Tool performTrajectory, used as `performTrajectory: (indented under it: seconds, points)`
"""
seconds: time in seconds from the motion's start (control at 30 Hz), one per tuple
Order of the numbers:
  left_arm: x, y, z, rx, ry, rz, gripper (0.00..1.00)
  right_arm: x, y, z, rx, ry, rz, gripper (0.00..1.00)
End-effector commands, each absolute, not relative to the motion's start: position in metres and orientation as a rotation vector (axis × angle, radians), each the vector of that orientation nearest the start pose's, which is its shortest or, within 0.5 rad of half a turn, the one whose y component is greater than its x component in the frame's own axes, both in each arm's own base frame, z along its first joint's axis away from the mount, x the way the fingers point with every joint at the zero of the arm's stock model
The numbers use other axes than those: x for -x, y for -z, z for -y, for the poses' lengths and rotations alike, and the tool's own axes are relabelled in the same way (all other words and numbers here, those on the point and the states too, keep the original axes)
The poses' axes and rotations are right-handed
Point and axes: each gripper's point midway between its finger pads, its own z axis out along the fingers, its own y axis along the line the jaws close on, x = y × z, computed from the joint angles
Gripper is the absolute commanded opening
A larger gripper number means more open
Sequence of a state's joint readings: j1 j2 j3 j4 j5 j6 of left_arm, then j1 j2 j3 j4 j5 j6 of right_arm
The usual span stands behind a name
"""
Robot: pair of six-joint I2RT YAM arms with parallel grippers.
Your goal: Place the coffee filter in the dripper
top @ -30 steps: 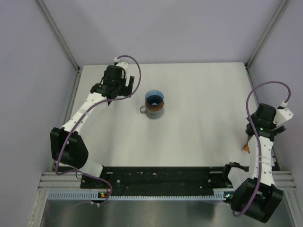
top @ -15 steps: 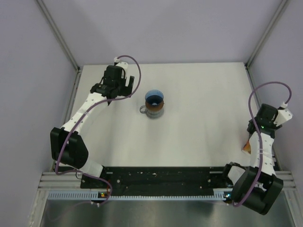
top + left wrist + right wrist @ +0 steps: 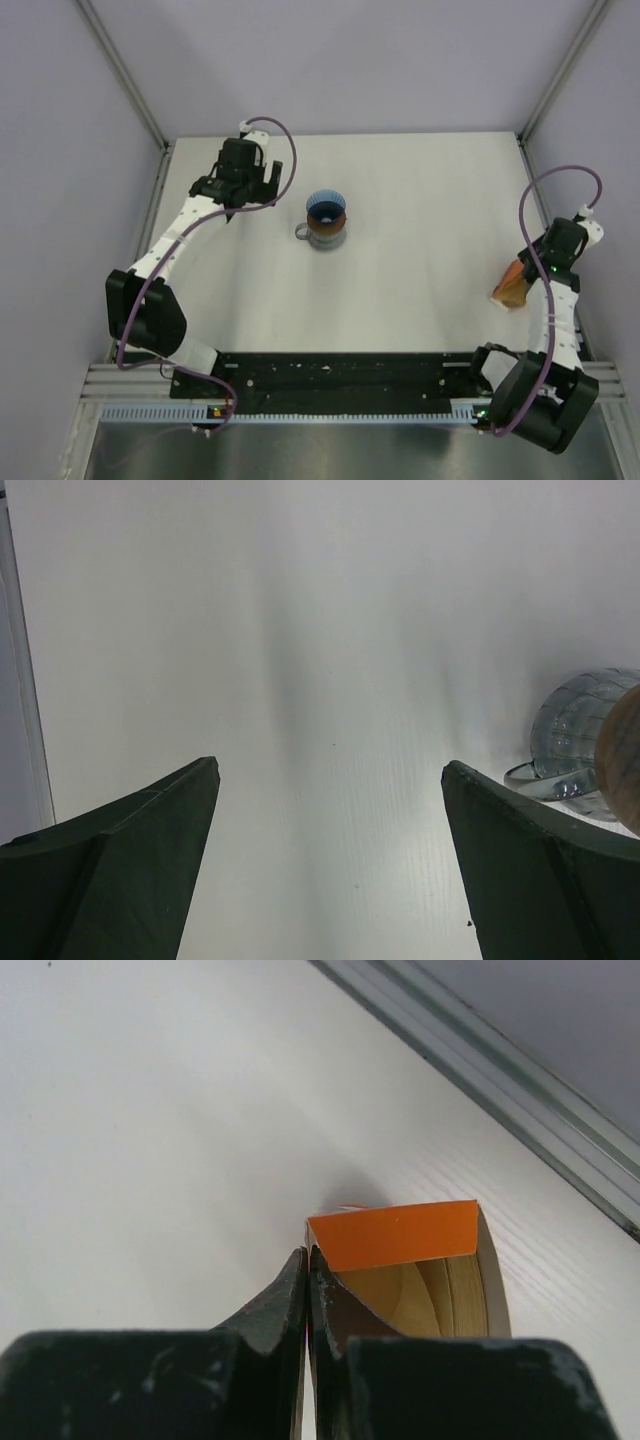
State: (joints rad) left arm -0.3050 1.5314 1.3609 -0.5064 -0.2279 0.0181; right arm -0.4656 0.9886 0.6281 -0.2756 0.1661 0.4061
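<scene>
The blue dripper (image 3: 326, 207) sits on a grey mug (image 3: 325, 238) with a brown rim, at the table's middle back. The mug's wall (image 3: 575, 725) also shows at the right edge of the left wrist view. My left gripper (image 3: 262, 185) (image 3: 330, 770) hovers left of it, open and empty. My right gripper (image 3: 527, 270) (image 3: 308, 1252) is shut on the side wall of an orange pack (image 3: 508, 287) (image 3: 392, 1235), one finger inside it. Tan coffee filter papers (image 3: 420, 1295) are stacked inside the pack.
A metal frame rail (image 3: 500, 1080) runs close behind the pack along the table's right edge. Grey walls enclose the white table (image 3: 420, 200) on three sides. The arm bases and a black rail (image 3: 340, 370) line the near edge.
My right gripper has closed onto the orange pack's wall. The pack has swung leftward, away from the right edge. The left arm has not moved.
</scene>
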Motion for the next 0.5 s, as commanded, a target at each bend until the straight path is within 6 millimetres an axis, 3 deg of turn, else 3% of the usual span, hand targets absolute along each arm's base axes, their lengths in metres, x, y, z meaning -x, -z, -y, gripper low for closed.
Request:
performTrajectory:
  seconds: [0.0, 0.17, 0.33, 0.47]
  points:
    - [-0.421, -0.238, 0.085, -0.209, -0.087, -2.149, 0.99, -0.301, -0.158, 0.116, -0.772, 0.063, -1.967, 0.00]
    - [-0.420, -0.239, 0.080, -0.205, -0.072, -2.159, 0.99, -0.333, -0.192, 0.060, -0.436, 0.065, -2.067, 0.00]
    - [-0.416, -0.236, 0.074, -0.209, -0.005, -2.210, 0.99, -0.355, -0.237, -0.028, -0.060, -0.043, -2.096, 0.00]
    - [-0.414, -0.238, 0.057, -0.163, 0.043, -2.240, 0.99, -0.351, -0.272, -0.107, 0.266, -0.144, -2.043, 0.00]
